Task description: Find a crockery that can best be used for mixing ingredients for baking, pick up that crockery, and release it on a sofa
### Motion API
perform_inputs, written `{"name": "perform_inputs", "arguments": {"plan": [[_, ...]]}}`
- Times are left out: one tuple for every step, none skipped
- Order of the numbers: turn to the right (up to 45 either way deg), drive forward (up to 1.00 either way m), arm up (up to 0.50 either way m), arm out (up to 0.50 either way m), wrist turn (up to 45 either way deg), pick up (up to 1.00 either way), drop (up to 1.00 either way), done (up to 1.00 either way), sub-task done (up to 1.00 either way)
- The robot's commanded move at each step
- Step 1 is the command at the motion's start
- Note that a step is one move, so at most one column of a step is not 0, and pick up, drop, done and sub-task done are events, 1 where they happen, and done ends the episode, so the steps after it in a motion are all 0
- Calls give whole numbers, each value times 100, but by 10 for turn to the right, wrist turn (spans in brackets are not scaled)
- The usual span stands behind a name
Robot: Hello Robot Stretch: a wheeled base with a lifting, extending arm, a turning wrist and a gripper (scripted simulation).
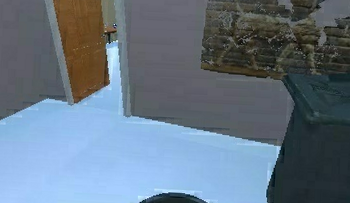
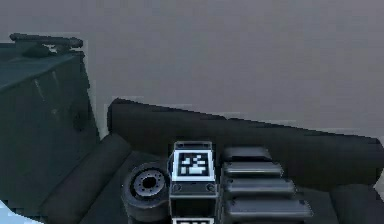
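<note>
Arm side view: gripper (image 2: pixel 147 188) by dark sofa (image 2: pixel 300 140); cannot tell whether it holds anything. Likely driving step, arm tucked in; next needs base turning left toward the open doorway.

No words, numbers or signs could be read. Just in front of the dark sofa (image 2: pixel 300 135) was a white square (image 2: pixel 195 165) with black marks on it. The marks were little blocks, not letters or numbers.
</note>
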Motion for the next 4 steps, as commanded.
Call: {"name": "perform_inputs", "arguments": {"plan": [[-90,0,0,0,0,0,0,0,0],[0,0,0,36,0,0,0,0,0],[0,0,0,0,450,0,0,0,0],[0,0,0,0,450,0,0,0,0]]}}
